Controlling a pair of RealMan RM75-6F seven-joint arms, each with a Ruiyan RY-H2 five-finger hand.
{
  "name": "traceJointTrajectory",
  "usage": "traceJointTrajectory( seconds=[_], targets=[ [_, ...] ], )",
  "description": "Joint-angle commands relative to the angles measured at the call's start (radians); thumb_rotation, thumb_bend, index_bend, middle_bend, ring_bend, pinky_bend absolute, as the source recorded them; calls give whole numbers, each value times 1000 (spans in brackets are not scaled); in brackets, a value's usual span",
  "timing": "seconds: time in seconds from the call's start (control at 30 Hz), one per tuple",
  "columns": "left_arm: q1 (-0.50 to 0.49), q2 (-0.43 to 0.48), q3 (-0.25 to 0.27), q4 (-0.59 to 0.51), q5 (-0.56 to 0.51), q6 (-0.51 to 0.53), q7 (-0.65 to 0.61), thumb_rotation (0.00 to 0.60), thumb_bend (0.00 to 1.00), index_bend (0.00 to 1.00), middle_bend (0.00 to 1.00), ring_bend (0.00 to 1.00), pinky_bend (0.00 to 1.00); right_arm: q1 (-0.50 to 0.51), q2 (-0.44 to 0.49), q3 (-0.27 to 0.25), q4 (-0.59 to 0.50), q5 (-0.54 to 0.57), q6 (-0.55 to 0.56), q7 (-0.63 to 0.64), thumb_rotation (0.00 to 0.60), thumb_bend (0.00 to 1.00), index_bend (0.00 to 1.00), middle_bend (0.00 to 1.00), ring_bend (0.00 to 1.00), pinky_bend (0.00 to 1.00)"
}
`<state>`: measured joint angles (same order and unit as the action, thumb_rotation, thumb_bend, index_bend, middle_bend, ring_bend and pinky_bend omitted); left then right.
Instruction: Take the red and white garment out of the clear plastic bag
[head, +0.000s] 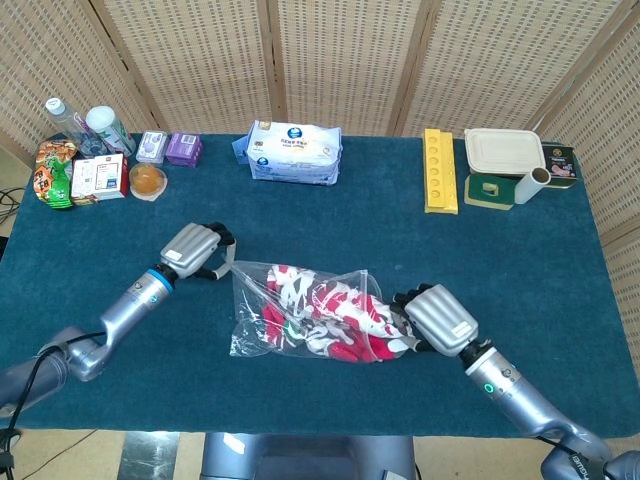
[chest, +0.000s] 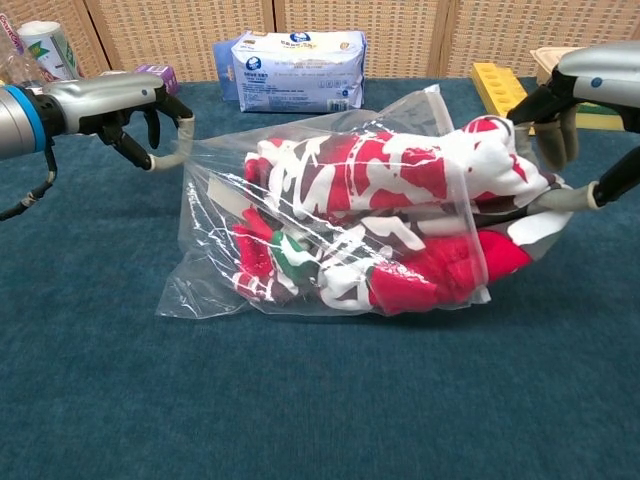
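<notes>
The clear plastic bag (head: 250, 300) (chest: 215, 215) lies on its side at the middle of the blue table, stretched out leftward. My left hand (head: 192, 250) (chest: 125, 105) pinches the bag's upper left corner. Most of the red and white garment (head: 335, 315) (chest: 400, 185) is inside the bag. Its right end sticks out of the bag's open mouth. My right hand (head: 440, 318) (chest: 585, 95) grips that exposed end, with fingers (chest: 560, 200) pressed into the cloth.
A pack of wipes (head: 295, 152) (chest: 292, 68) lies at the back centre. A yellow tray (head: 439, 170), a lidded container (head: 503, 153) and a cup stand at the back right. Snacks and bottles (head: 85, 160) crowd the back left corner.
</notes>
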<state>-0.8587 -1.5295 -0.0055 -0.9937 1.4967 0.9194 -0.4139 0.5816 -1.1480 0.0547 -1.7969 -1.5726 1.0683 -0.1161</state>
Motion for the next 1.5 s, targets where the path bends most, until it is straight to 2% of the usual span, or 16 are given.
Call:
traceJointTrajectory(
  seconds=[0.03,0.47,0.63,1.1,1.13,1.17,1.23,1.3,1.33,1.4,1.5],
  targets=[
    [14,13,-2,-4,-8,7,-3,600,480,933,462,294,432,-5,4,3,5,6,7,3,600,551,731,512,570,494],
    [104,122,-3,-55,-44,41,3,600,482,934,462,294,436,-40,32,25,43,48,59,37,600,551,732,513,572,495],
    [139,158,-9,-58,-64,59,42,600,485,933,463,295,436,-60,57,34,51,65,84,43,600,551,732,514,574,496],
    [190,165,-41,-6,-102,74,88,600,464,931,462,295,435,-114,106,31,73,91,123,63,600,556,725,510,568,494],
    [191,169,-41,-13,-104,64,82,600,431,910,459,291,429,-116,108,30,73,90,123,68,600,555,705,492,552,482],
    [191,181,-39,-28,-108,46,74,600,349,819,428,266,402,-118,108,29,80,86,127,63,600,551,680,470,534,471],
    [191,204,-37,-61,-119,15,83,600,162,457,288,155,289,-123,109,28,84,87,130,53,600,524,565,385,457,427],
    [192,236,-36,-107,-135,-15,108,600,61,131,146,46,181,-129,113,25,86,91,129,49,600,474,437,314,385,379],
    [194,249,-37,-125,-143,-24,118,600,32,36,94,12,141,-132,115,23,86,91,130,48,600,427,360,273,343,345],
    [203,275,-43,-165,-165,-29,141,600,7,0,54,0,110,-141,116,22,96,91,138,53,600,336,256,216,289,299],
    [219,307,-49,-206,-192,-27,179,600,0,0,34,0,82,-152,121,25,100,88,156,66,600,222,175,175,251,270]
  ],
)
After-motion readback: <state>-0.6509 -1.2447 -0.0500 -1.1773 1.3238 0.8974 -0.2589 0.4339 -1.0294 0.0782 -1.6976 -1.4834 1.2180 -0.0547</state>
